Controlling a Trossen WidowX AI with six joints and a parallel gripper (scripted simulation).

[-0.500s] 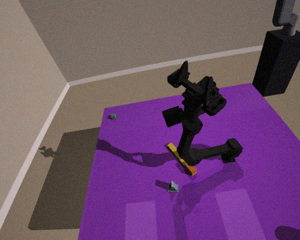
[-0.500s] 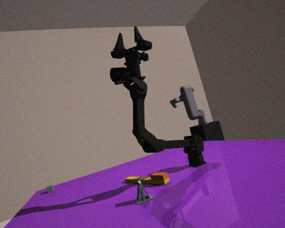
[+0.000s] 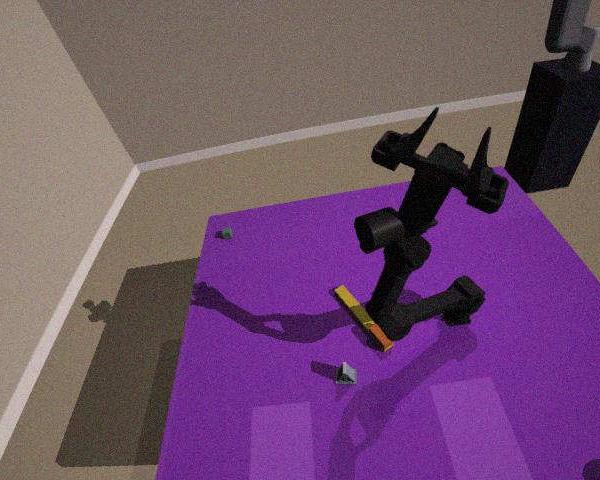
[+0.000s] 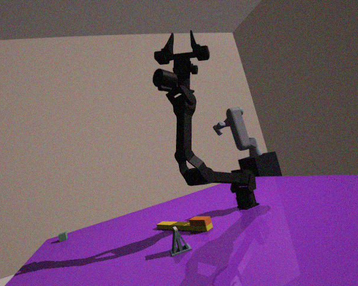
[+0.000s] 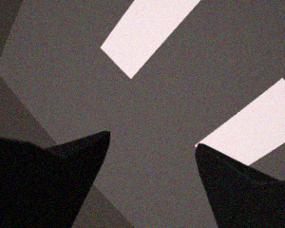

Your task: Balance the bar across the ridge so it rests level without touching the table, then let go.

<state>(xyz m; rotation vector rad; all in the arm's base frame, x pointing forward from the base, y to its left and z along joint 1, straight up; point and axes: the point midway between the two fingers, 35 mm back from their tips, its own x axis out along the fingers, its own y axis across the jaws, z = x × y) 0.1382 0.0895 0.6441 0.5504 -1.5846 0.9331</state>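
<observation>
The yellow bar (image 3: 348, 298) (image 4: 165, 224) lies flat on the purple table, with an orange block (image 3: 381, 335) (image 4: 200, 220) on one end. The grey ridge (image 3: 344, 372) (image 4: 176, 242) stands upright on the table beside the bar, apart from it, with nothing on its top. My gripper (image 3: 463, 117) (image 4: 182, 31) (image 5: 153, 142) is open and empty, high above the table, with its fingers pointing up. The wrist view shows only the two fingertips, the ceiling and bright panels.
The purple table (image 3: 269, 258) (image 4: 327, 215) holds a small green cube (image 3: 227, 233) (image 4: 62, 236) near a far corner. A grey arm (image 4: 239, 129) on a dark pedestal (image 3: 558, 124) (image 4: 268, 164) stands beyond the table. My arm's lower links pass over the area beside the bar.
</observation>
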